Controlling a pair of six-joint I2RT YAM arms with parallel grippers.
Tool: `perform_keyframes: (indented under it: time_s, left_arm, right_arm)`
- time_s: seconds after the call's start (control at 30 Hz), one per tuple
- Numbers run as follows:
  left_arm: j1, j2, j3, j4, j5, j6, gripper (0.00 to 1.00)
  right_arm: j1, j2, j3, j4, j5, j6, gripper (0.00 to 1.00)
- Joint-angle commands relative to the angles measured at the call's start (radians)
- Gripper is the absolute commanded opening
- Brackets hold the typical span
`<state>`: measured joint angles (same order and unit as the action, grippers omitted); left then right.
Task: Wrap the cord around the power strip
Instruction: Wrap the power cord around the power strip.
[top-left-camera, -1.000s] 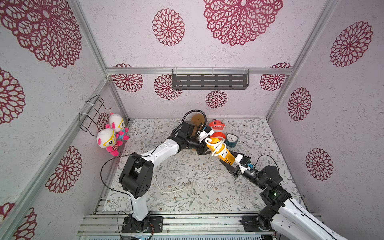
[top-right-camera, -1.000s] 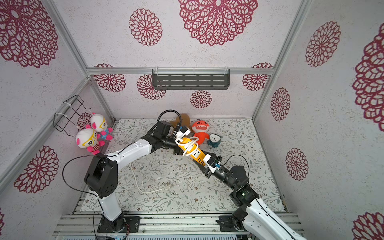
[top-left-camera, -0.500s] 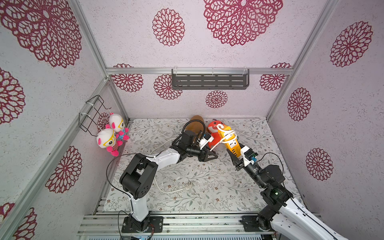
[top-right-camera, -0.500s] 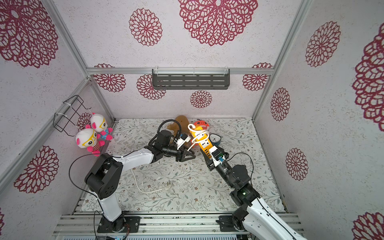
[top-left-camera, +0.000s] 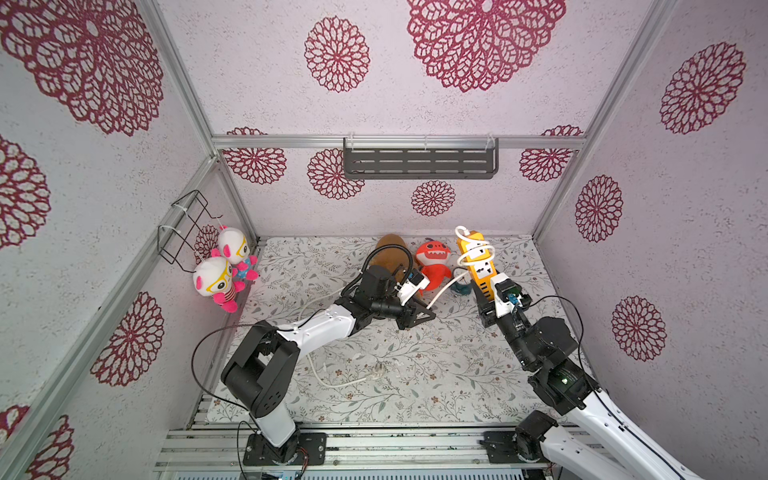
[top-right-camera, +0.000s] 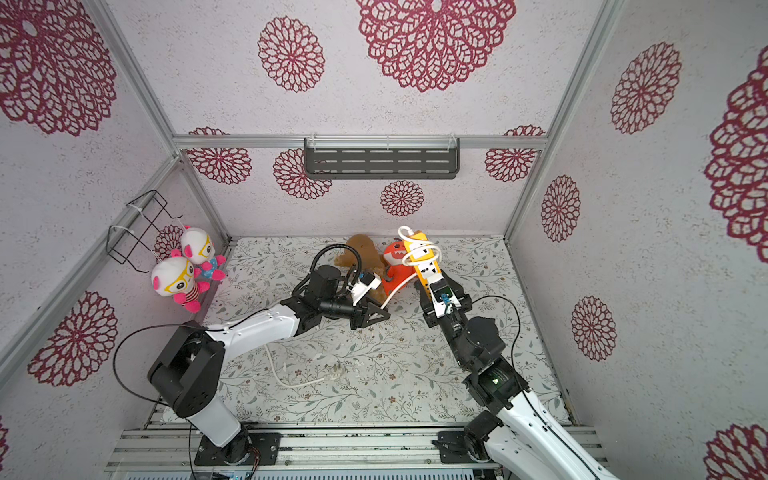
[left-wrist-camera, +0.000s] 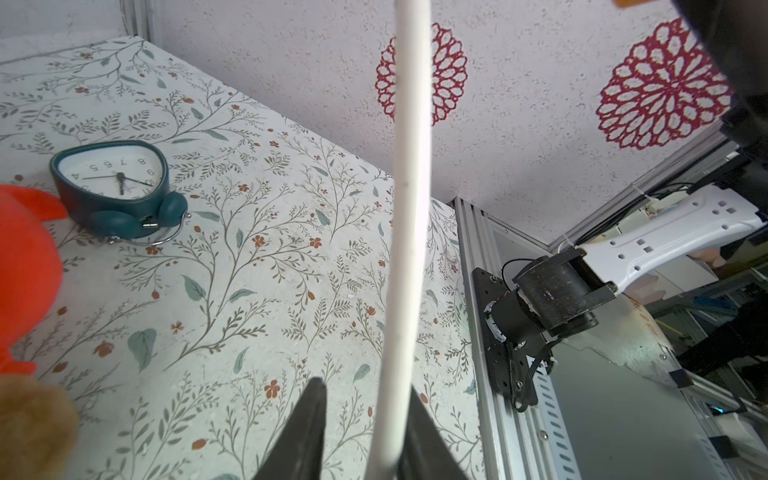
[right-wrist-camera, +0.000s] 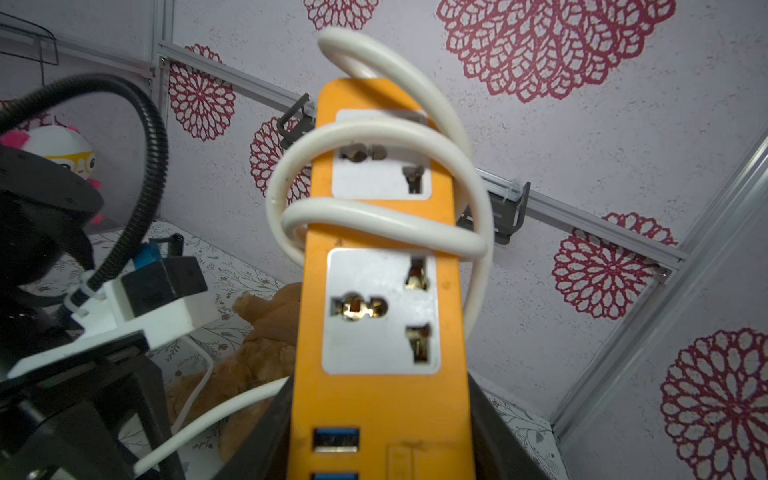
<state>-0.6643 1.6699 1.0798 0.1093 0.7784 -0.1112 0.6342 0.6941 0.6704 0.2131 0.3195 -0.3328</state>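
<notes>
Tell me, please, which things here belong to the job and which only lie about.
Job: power strip, cord looped round it.
Lying about: orange shark toy, brown plush, clock, two dolls, grey shelf.

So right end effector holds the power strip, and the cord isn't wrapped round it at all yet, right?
Not quite: the right wrist view shows the cord already looped around the power strip. The right end effector does hold it.
</notes>
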Motion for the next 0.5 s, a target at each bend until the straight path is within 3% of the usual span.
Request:
perform_keyframes:
  time_s: [0.0, 0.1, 0.27, 0.47]
  left_arm:
    - [-0.038, -0.092, 0.018, -0.152, -0.056, 0.099, 0.22]
    - [-0.075, -0.138, 0.077, -0.314, -0.083, 0.186, 0.16]
    - [-0.123, -0.181, 0.227, -0.565, -0.176, 0.335, 0.06]
    - [-0.124, -0.226, 0.345, -0.699, -0.270, 0.445, 0.02]
  right_arm:
    - [-0.013, 0.039, 0.070, -0.076, 0.112, -0.015, 0.05]
    - [-0.023, 0.093, 0.111, -0.157, 0.120, -0.002, 0.05]
    - [-0.025, 0.163, 0.152, -0.256, 0.022, -0.030, 0.05]
    - [-0.028, 0.198, 0.163, -0.357, -0.091, -0.059, 0.04]
